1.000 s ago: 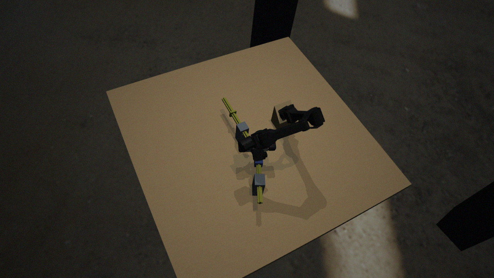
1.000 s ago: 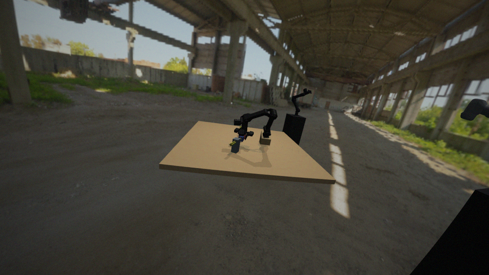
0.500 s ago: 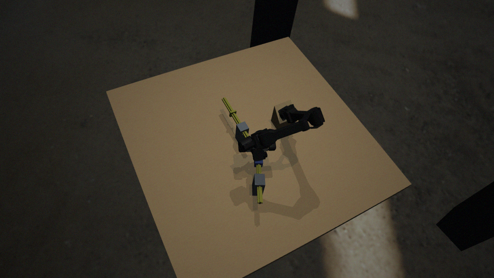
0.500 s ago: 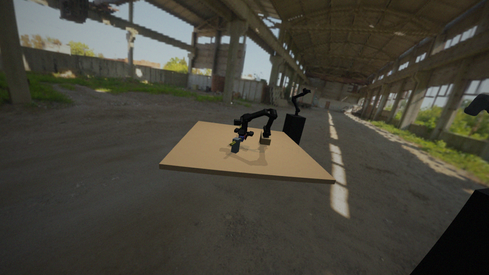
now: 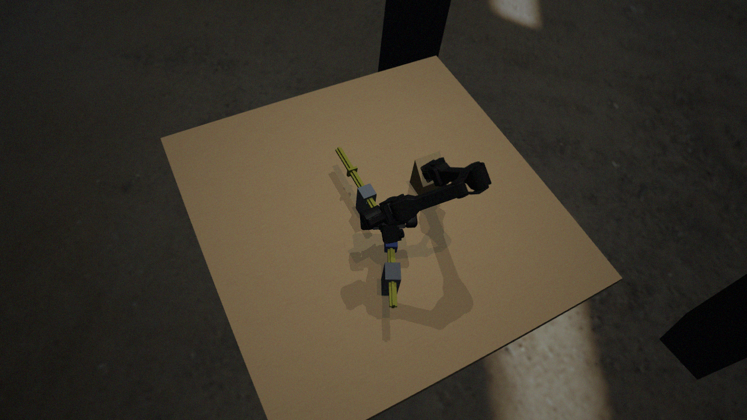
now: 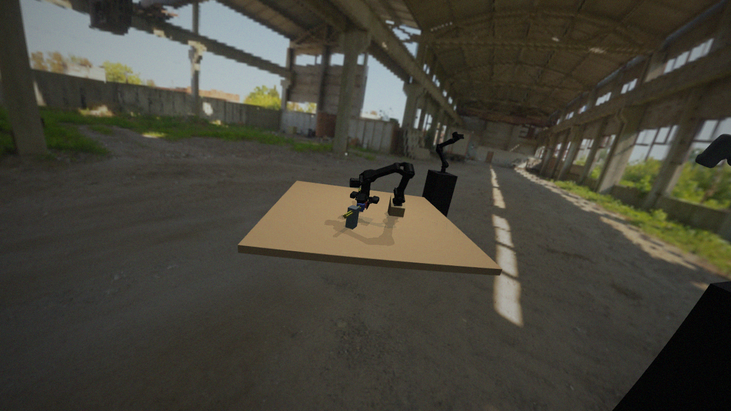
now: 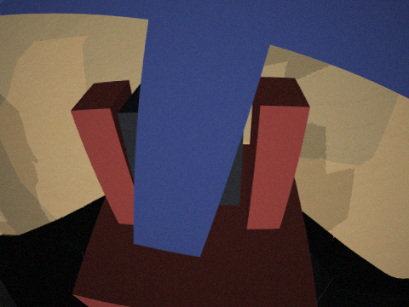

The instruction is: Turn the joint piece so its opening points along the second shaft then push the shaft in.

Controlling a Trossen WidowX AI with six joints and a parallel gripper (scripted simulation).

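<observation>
The first yellow shaft [image 5: 393, 295] runs through its grey block [image 5: 392, 271] [image 6: 351, 217] and carries a blue fork [image 5: 391, 245] [image 7: 183, 149]. The red square joint piece [image 7: 277, 166] hangs on the fork by a dark grey cross [image 7: 232, 189]. My gripper [image 5: 391, 226] [image 6: 365, 200] [image 7: 209, 194] is shut on it, with a black finger at each side. Its opening is turned toward the wrist view. The second yellow shaft [image 5: 343, 158] slopes through the other grey block [image 5: 367, 191]; its collar [image 5: 352, 171] stands off beyond that block. Its joint-side end is hidden under my arm.
The wooden table [image 5: 234, 156] [image 6: 306, 250] bears the brown base box [image 6: 396, 210] of my arm. My arm reaches over the space between the blocks. Another arm on a black pedestal [image 6: 439, 191] stands beyond the table, and another black pedestal [image 6: 685, 347] is at the lower right.
</observation>
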